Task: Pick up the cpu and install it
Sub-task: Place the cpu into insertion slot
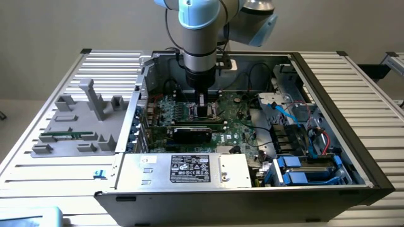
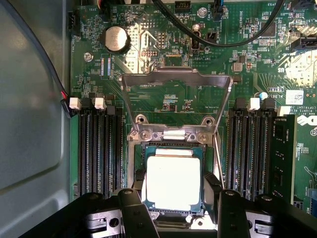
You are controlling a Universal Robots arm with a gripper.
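The cpu point(image 2: 173, 181), a small square chip with a pale metal top, lies level in the motherboard socket, inside the socket's frame. My gripper point(image 2: 174, 192) straddles it, with one dark finger point(image 2: 139, 184) against one edge of the chip and the other finger against the opposite edge. The socket's metal load plate point(image 2: 176, 79) is swung up and open beyond the chip. In the exterior view my gripper point(image 1: 202, 105) reaches straight down into the open computer case point(image 1: 353, 156), over the middle of the green motherboard point(image 1: 237, 124).
Black memory slots point(image 2: 99, 148) flank the socket on both sides. A black graphics card point(image 1: 192, 134) and the power supply point(image 1: 186, 169) sit nearer the camera. Cables point(image 2: 223, 37) cross the board. A grey parts tray point(image 1: 75, 127) holding a green memory stick point(image 1: 60, 137) lies at the exterior view's left.
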